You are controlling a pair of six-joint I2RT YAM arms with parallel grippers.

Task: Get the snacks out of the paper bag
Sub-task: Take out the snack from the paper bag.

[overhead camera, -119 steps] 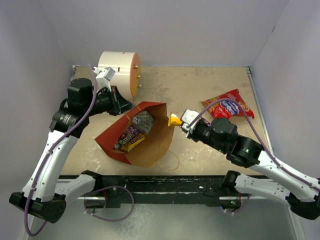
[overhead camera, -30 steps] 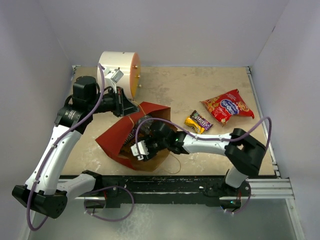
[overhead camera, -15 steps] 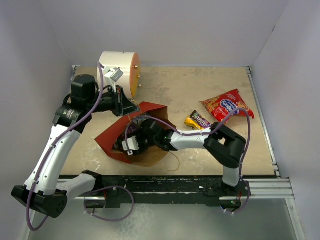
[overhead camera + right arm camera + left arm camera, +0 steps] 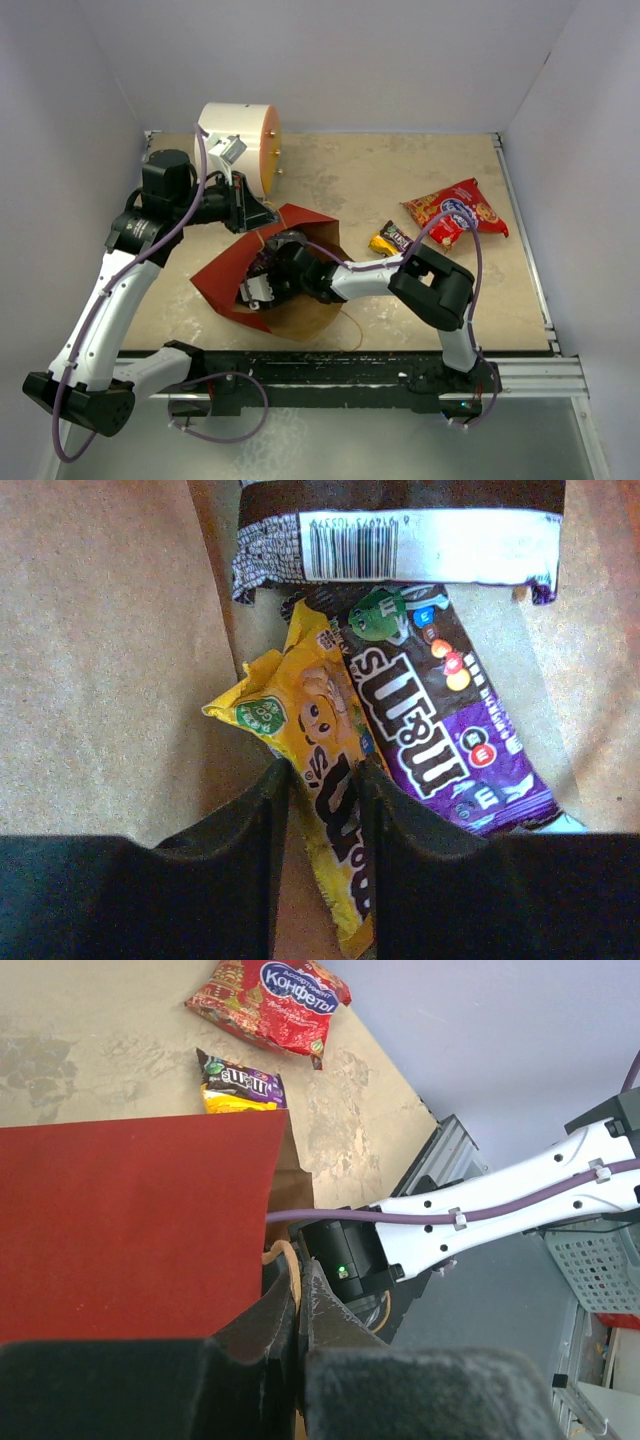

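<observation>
- The red paper bag (image 4: 222, 280), brown kraft inside, lies tipped on the table (image 4: 400, 170). The left jaws are pressed together on its cord handle, and the right arm (image 4: 375, 278) reaches into its mouth.
- Deep inside the bag, the right jaws stand on either side of a yellow crinkly foil packet (image 4: 305, 730), close against its edges. We cannot tell whether they already pinch it.
- A purple-and-brown foil packet (image 4: 440, 730) overlaps it there. Deeper in lies a dark packet with a white barcode strip (image 4: 400, 540).
- Outside, near the bag's mouth, lie a yellow-purple packet (image 4: 392, 238) and a larger red foil bag with a blue oval logo (image 4: 455, 212).
- We judge the packets light, limp and slippery. We would grip the yellow one across its narrow middle, where the contents give some bulk, and watch that the purple one is not dragged along.
</observation>
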